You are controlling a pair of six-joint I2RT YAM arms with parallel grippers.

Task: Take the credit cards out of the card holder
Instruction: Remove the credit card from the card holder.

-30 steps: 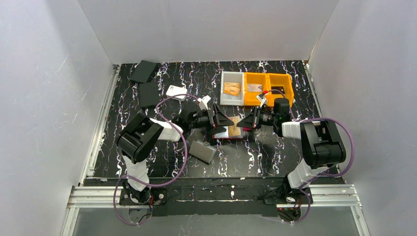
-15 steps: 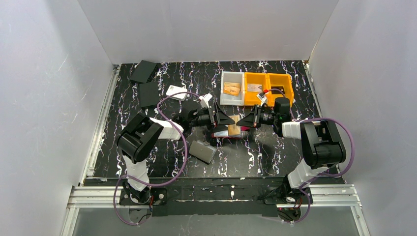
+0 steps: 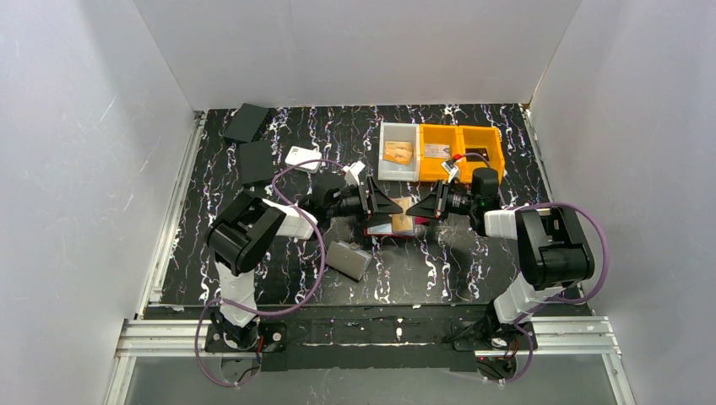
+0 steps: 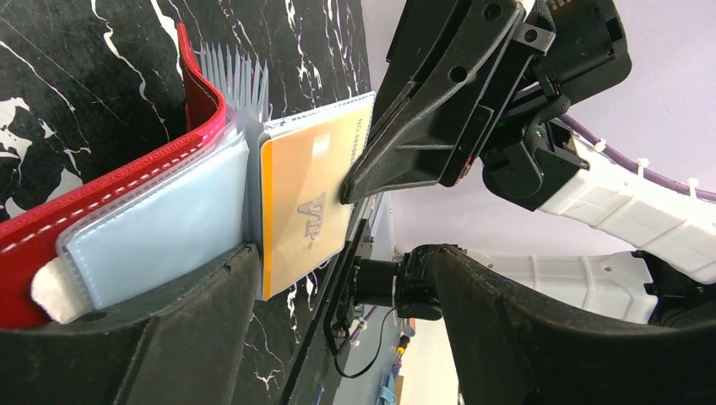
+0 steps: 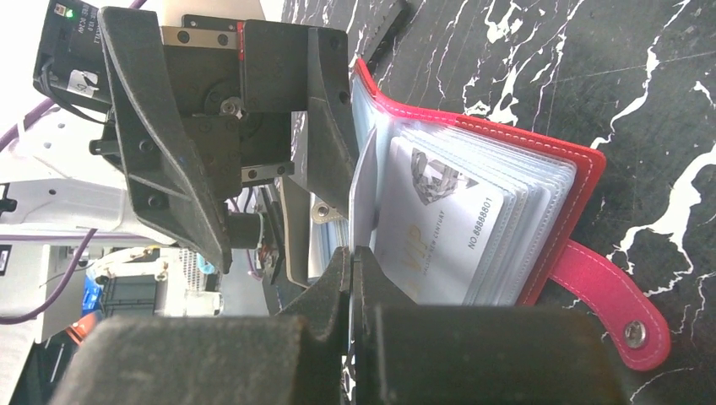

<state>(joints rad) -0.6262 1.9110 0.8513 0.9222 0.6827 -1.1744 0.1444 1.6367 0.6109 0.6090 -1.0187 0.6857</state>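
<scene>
- Lying open on the counter [image 3: 456, 266] between the two arms, the card holder [image 3: 390, 228] has the left tool [image 4: 342, 270] on its left and the right tool [image 5: 350, 261] on its right, tips facing.
- Left tool: spread, straddling the near edges of the sleeve pages, one finger [image 4: 169, 337] against the page beside the red cover.
- Right tool: pressed together, its tip on the face of the orange-gold card [image 4: 304, 211]. Whether it pinches a sleeve page I cannot tell.
- That card sits sleeved just beside the fold, its long side apparently running along the fold. The sleeve's mouth is not visible.
- A silver-grey card [image 5: 439, 228] tops the stack nearer the snap tab [image 5: 616, 312].
- The right tool is nearer the gold card, and the left looks placed to pin the holder.
- A flat grey case [image 3: 349, 260] lies near, with the bins [image 3: 439, 152] behind. Only the tools crowd each other.
</scene>
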